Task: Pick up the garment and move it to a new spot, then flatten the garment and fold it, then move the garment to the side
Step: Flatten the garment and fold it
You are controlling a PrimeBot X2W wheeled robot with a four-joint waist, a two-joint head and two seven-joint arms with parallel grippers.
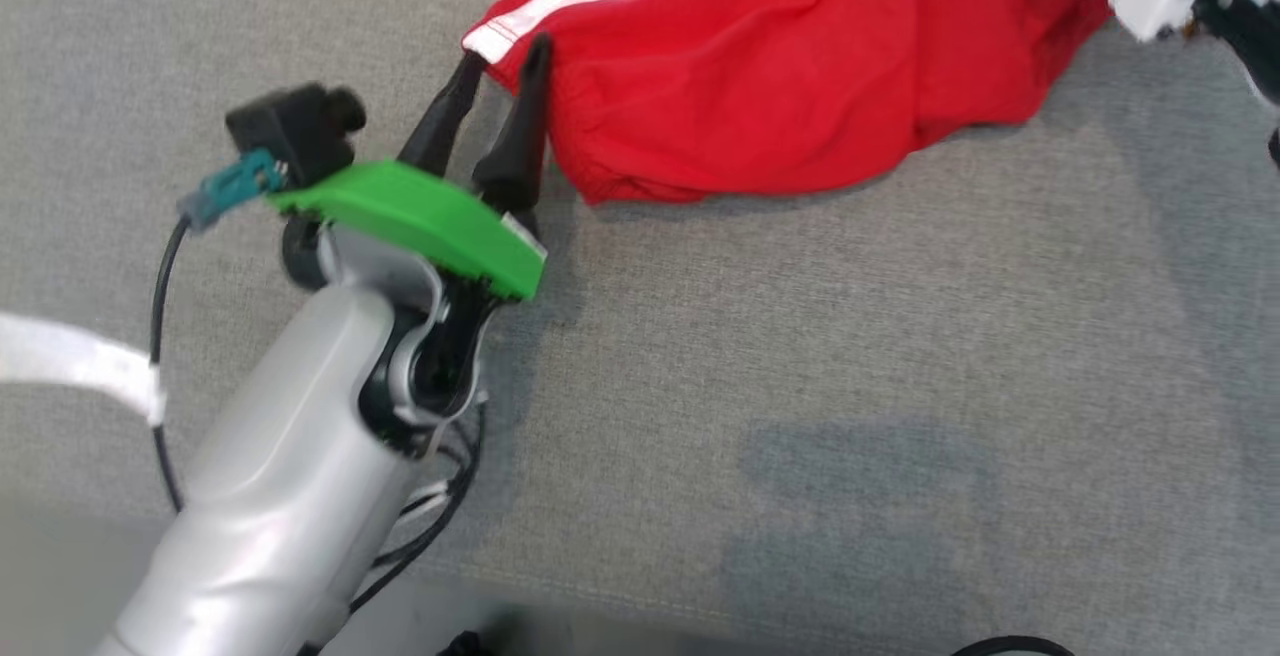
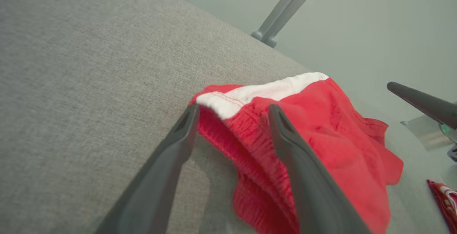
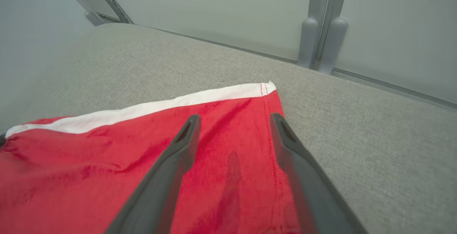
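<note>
From the head, the red garment (image 1: 800, 66) with its white stripe lies rumpled at the far side of the grey fabric-covered bench (image 1: 800, 356). The left end effector (image 1: 505, 54) stands at its near left corner, jaws apart. In the left wrist view, the left end effector (image 2: 234, 108) is open, straddling the garment's (image 2: 339, 145) gathered, white-striped corner without pinching it. In the right wrist view, the right end effector (image 3: 234, 118) is likewise open, jaws spread above the garment's (image 3: 89, 173) stitched hem, close to the corner where the white stripe ends, with the bench (image 3: 357, 120) beyond.
</note>
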